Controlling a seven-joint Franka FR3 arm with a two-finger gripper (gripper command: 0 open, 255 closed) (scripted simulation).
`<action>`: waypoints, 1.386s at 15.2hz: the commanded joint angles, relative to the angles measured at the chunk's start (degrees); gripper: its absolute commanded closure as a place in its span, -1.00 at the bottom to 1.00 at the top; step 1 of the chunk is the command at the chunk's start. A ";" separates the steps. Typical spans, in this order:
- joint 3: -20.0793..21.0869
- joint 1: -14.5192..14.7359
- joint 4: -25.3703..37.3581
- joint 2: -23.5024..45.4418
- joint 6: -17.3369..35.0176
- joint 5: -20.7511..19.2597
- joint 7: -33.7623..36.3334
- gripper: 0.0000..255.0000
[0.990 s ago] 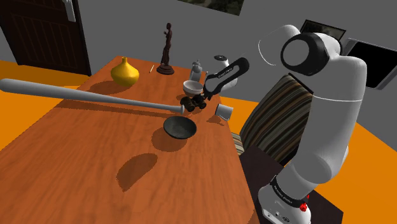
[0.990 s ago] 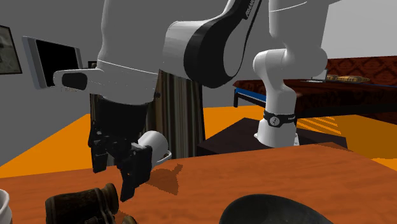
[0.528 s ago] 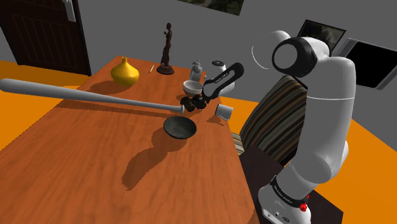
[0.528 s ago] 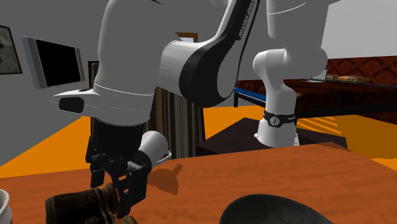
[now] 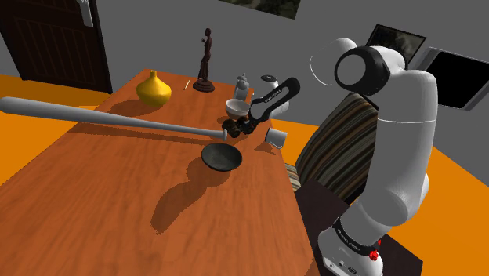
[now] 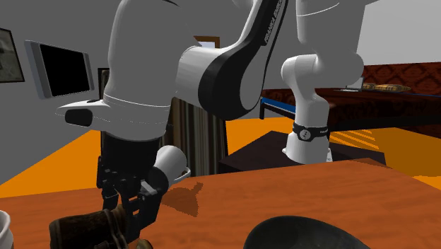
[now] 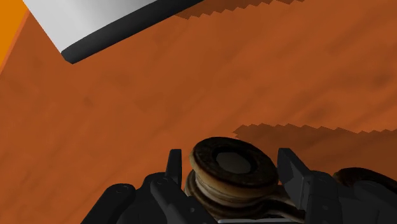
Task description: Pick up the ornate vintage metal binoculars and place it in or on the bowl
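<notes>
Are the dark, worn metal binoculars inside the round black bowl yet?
No, the binoculars lie on the brown wooden table, apart from the bowl.

We see a white arm (image 5: 400,149) of thick rounded segments with dark joints. At the lower right of the frame a black band (image 5: 350,235) with small white lettering circles it; the jaws are black.

Home room: wooden table (image 5: 94,204), striped armchair (image 5: 337,149), yellow vase (image 5: 153,88), statuette (image 5: 205,61).
</notes>
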 commanded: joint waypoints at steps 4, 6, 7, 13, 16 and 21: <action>0.00 0.00 0.00 0.02 0.00 0.00 0.00 1.00; 0.00 0.00 0.02 0.02 -0.02 0.00 0.00 1.00; 0.00 0.01 0.00 0.00 -0.01 0.00 0.01 1.00; 0.15 -0.04 -0.03 -2.95 -2.91 0.19 -0.52 1.00; 0.23 -0.06 0.10 -4.65 -4.73 0.32 -0.82 1.00; 0.35 -0.08 0.56 -7.31 -7.83 0.54 -1.33 1.00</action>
